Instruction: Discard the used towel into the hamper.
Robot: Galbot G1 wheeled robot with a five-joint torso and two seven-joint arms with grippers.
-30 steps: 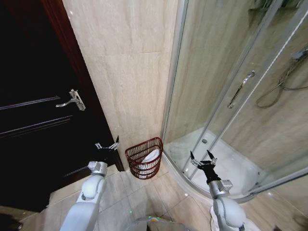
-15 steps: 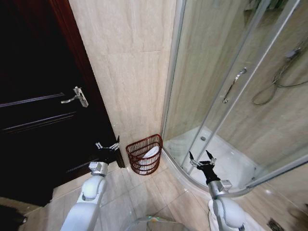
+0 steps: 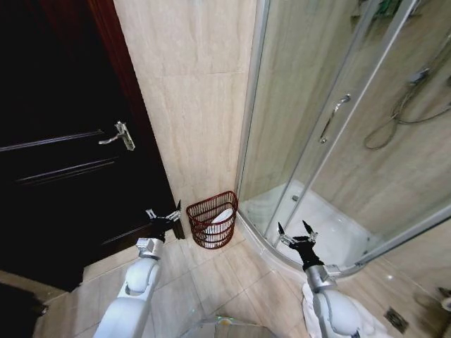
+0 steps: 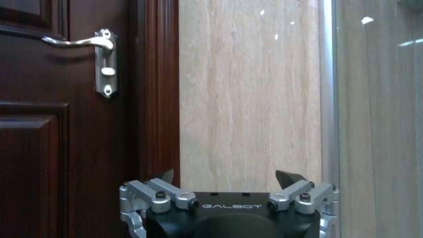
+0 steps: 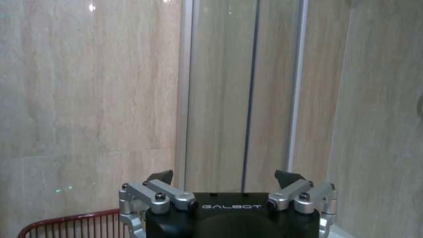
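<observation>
The low, half-round hamper of dark reddish-brown wire bands [image 3: 211, 220] stood on the beige tiled floor [image 3: 211, 282] against the pale stone wall [image 3: 190, 105], in the corner between the dark wooden door [image 3: 63, 162] and the curved glass shower enclosure [image 3: 317, 141]. A white towel [image 3: 221, 218] lay inside it, visible through the open sides. The left gripper [image 3: 163, 213] hung in front of the door's lower edge, just beside the hamper, its fingers spread apart and holding nothing. The right gripper [image 3: 296, 231] hovered near the shower's curved sill, well apart from the hamper, its fingers likewise spread and empty. From the right wrist camera, the hamper's red rim [image 5: 69, 225] showed beside that gripper's body.
</observation>
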